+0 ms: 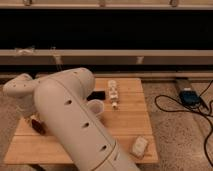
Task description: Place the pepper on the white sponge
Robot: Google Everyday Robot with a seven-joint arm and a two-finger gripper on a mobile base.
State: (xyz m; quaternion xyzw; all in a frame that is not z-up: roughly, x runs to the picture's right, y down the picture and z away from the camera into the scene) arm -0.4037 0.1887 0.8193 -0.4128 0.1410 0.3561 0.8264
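So my gripper (33, 119) was down at the left end of the wooden table (130, 120). My own arm (75, 120) hid most of it, so I couldn't tell if it was clamped or loose. The pepper (38, 126) showed as a dark red bit right at its tip. The white sponge (140, 145) sat well apart, near the front right corner. The white cup (96, 107) peeked out beside my arm, and I couldn't see what was inside it.

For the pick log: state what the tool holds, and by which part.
Cannot be told. The tool is down at the table's left side, right at the pepper, but the arm hides the contact.
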